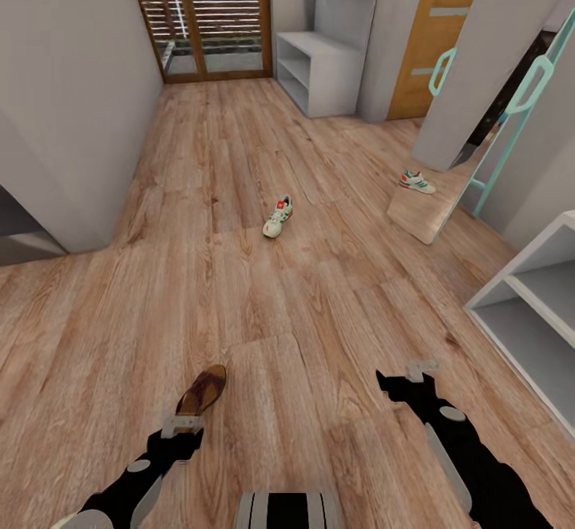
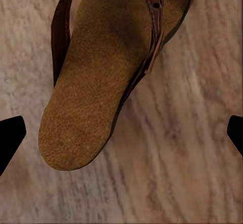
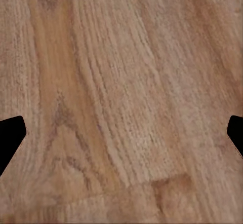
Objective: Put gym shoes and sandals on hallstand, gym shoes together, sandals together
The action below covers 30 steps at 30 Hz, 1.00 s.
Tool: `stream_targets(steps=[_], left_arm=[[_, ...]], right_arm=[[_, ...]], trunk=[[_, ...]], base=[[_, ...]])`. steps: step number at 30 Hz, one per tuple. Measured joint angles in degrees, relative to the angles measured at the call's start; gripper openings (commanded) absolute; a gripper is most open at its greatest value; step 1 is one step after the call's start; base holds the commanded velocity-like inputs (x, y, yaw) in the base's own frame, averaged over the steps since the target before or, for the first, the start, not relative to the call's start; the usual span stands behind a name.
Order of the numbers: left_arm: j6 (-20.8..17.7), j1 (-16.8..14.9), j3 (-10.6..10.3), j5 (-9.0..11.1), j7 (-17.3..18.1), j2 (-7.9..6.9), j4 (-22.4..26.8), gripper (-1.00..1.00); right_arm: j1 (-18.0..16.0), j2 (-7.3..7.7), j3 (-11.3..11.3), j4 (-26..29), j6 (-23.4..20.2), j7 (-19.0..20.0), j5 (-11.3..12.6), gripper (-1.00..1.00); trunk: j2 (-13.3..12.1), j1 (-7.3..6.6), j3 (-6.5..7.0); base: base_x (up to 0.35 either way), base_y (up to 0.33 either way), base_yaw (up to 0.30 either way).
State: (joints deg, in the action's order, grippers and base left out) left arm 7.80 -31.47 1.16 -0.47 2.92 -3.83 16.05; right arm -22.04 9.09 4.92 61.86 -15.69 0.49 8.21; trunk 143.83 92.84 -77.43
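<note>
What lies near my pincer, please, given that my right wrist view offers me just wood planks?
Observer: A brown sandal lies on the floor, just ahead of the left pincer rather than yours.
Operator: Is the left pincer open?
Observer: Yes. In the left wrist view its fingertips are spread wide, and the sandal's heel end sits below them, not gripped.
Operator: Can you see a gym shoe?
Observer: One gym shoe lies in mid-floor further up the corridor, well beyond the sandal.
</note>
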Motion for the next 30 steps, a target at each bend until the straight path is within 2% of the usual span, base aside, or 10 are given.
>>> stream_targets(steps=[4,11,17,18,21,30], left_arm=[[-0.1,-0.2,-0.1,-0.2,0.0,-0.21,2.1,1.00],[-0.3,-0.4,-0.2,-0.6,0.0,-1.36,3.0,1.00],[-0.3,-0.4,-0.3,-2.0,0.0,-1.74,3.1,1.00],[-0.3,-0.3,-0.3,-3.4,0.0,-1.77,3.2,1.00],[-0.3,-0.2,-0.2,-4.9,0.0,-1.85,3.2,1.00],[-0.4,-0.2,-0.2,-6.2,0.0,-1.76,3.2,1.00]], right_arm=[[-0.9,0.00,-0.2,4.0,-5.8,0.1,0.2,1.00],[-1.3,0.08,-0.2,6.7,-9.2,0.1,0.4,1.00],[-1.3,0.15,-0.1,7.0,-9.6,0.1,0.4,1.00],[-1.3,0.17,0.0,7.1,-9.7,0.1,0.4,1.00],[-1.3,0.17,0.1,7.1,-9.8,0.1,0.4,1.00],[-1.3,0.18,0.2,7.1,-9.8,0.1,0.3,1.00]], trunk=[[0.0,0.00,0.00],[0.0,0.00,0.00],[0.0,0.00,0.00],[0.0,0.00,0.00],[0.0,0.00,0.00],[0.0,-0.01,0.00]], base=[[0.000,0.000,0.000],[0.000,0.000,0.000],[0.000,0.000,0.000],[0.000,0.000,0.000],[0.000,0.000,0.000],[0.081,0.065,0.000]])
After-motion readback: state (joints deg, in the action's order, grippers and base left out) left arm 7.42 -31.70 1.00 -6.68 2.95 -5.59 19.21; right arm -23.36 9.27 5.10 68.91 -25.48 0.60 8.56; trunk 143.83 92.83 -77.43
